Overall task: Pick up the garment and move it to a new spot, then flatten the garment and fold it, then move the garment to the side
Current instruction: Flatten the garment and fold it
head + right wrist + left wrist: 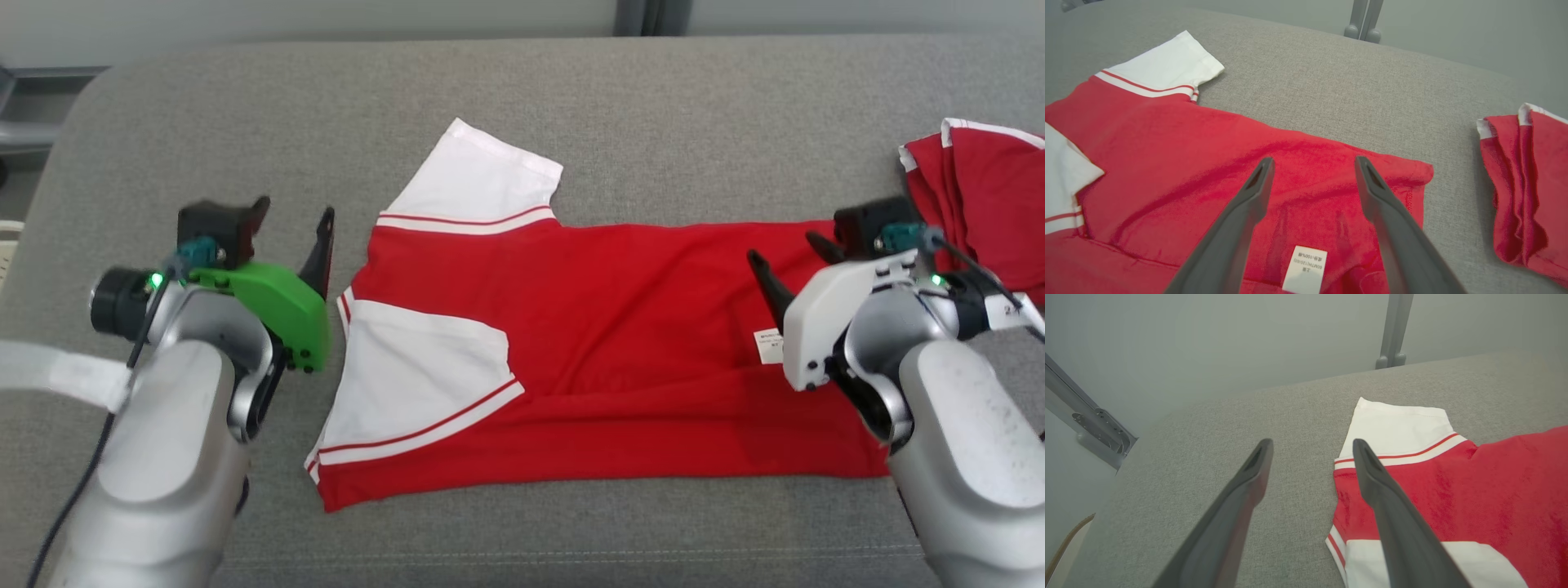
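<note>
The garment (612, 327) is a red shirt with white, red-striped sleeves, spread lengthwise on the grey padded surface (653, 106). Its far sleeve (478, 180) sticks out toward the back, and the near sleeve (416, 367) lies over the red body. My left gripper (295, 214) hovers open just left of the collar end; in the left wrist view the left gripper (1311, 444) has its fingers apart beside the garment (1494, 490). Above the hem end my right gripper (782, 247) is open too, and in the right wrist view the right gripper (1314, 160) spans red cloth of the garment (1208, 163) near a white label (1304, 269).
A second red garment (988, 196), folded, lies at the far right of the surface, also in the right wrist view (1527, 196). A grey post (1392, 335) stands behind the back edge. The surface's rounded left corner (73, 106) drops off toward the floor.
</note>
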Robot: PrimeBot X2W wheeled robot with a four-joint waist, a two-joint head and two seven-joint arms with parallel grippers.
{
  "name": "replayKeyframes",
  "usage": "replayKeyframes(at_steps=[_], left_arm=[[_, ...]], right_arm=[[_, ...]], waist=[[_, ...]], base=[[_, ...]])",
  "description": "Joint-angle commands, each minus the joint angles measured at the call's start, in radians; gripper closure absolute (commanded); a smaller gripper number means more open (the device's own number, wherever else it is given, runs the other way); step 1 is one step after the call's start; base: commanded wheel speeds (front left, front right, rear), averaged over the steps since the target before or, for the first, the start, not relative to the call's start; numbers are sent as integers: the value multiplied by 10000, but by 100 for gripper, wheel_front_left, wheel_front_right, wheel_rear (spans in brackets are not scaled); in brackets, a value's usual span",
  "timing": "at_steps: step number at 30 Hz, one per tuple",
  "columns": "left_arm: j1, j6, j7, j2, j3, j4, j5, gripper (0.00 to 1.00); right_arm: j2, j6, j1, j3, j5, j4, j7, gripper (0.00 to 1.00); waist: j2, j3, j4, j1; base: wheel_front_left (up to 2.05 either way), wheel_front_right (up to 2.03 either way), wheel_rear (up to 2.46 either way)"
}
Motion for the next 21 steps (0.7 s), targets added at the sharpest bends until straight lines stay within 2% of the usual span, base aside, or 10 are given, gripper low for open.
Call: replayKeyframes(at_steps=[1, 5, 10, 21], left_arm=[[-848, -92, 391, 156, -164, 329, 269, 0], [-2154, -242, 1042, 218, -645, 1071, 680, 0], [-3400, -356, 1562, 271, -906, 2013, 862, 0], [-5187, -368, 2107, 608, -1082, 3681, 1123, 0]], right_arm=[[-303, -13, -588, 259, 329, -120, 675, 0], [-946, -13, -1522, 814, 671, -263, 1622, 0], [-1432, -14, -2404, 1468, 960, -303, 2041, 0], [-1582, -14, -3261, 2015, 1261, -331, 1701, 0]], waist=[[0, 911, -522, 0], [0, 1435, -958, 0], [0, 2042, -1578, 0], [0, 3116, -2635, 0]], base=[[0, 0, 0], [0, 0, 0], [0, 0, 0], [0, 0, 0]])
